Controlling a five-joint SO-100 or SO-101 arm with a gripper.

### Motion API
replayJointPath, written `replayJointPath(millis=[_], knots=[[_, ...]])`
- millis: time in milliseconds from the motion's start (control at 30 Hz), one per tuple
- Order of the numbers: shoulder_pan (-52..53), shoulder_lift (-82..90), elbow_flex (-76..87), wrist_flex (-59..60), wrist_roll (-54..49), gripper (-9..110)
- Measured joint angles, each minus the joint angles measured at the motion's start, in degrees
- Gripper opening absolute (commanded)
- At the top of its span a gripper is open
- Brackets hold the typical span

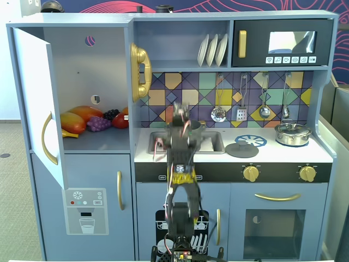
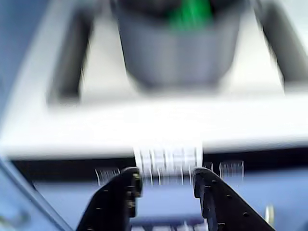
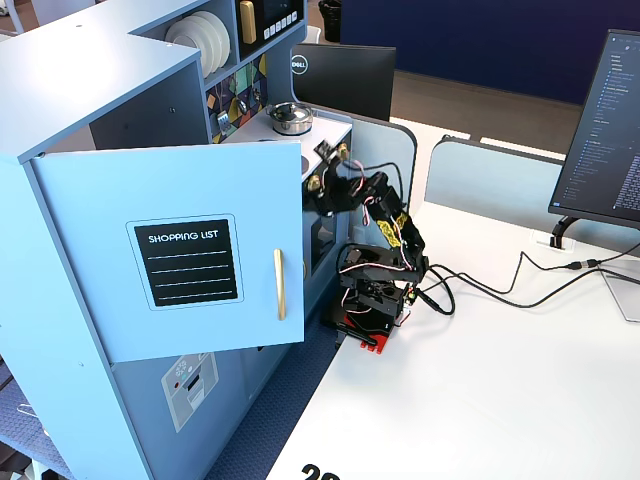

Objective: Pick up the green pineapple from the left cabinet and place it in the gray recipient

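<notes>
Green pineapple (image 2: pixel 191 12) inside gray recipient (image 2: pixel 178 53); fingers (image 2: pixel 127 185) apart, empty.

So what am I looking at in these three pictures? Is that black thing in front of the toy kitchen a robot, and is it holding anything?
Yes. The black thing is a small robot arm standing in front of a toy kitchen. One fixed camera faces the kitchen head-on, another sees it from the side, and the blurry picture comes from a camera on the arm's wrist. There its two fingers are apart and empty. Just beyond them is a gray pot with something green inside, probably the toy pineapple; blur hides detail. The left cabinet stands open, with toy fruit on its shelf. A silver lidded pot sits on the stove.
</notes>
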Motion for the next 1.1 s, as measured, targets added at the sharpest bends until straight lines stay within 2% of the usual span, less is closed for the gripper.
replayJointPath(millis=[233,433,733,1100], knots=[[0.18,9.49,33.93,-12.83,2.64,0],[1.32,8.96,50.63,-16.00,6.24,0],[3.43,18.46,59.59,-2.37,7.38,0],[2.64,19.86,59.77,-0.35,6.42,4]])
